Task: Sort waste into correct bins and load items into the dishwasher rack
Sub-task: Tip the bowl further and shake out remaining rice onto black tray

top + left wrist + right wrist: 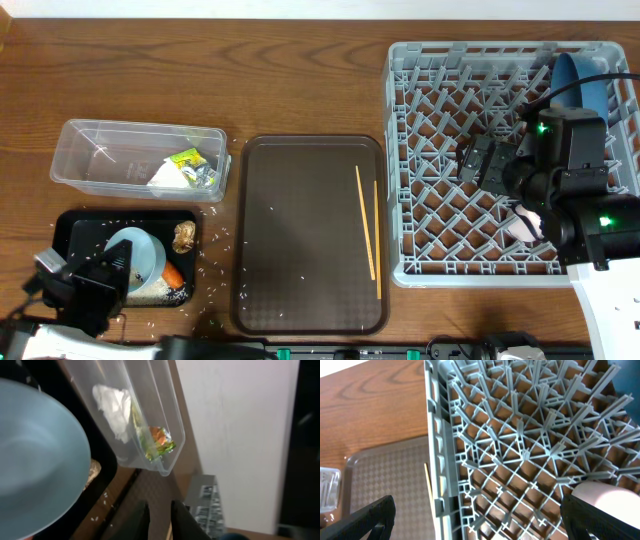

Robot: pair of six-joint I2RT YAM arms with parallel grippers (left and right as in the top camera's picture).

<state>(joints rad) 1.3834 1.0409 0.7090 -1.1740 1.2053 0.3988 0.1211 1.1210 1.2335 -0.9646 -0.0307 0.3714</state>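
Light-blue cup (137, 256) should be tipped out fully over the black tray (80, 222); left gripper (160, 517) grip cannot be told; right gripper (480, 515), far from that tray, is spread wide.

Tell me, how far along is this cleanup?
Done: blue plate and pinkish cup sit in the rack; wrapper lies in the clear tub. In hand: left end effector beside the light-blue cup. Left: chopsticks on the brown tray.

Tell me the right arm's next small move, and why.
Probably lift out of the dishwasher rack and swing toward the chopsticks on the brown tray: the right gripper is open and empty, the pinkish cup already sits in the rack, and the chopsticks lie outside it.
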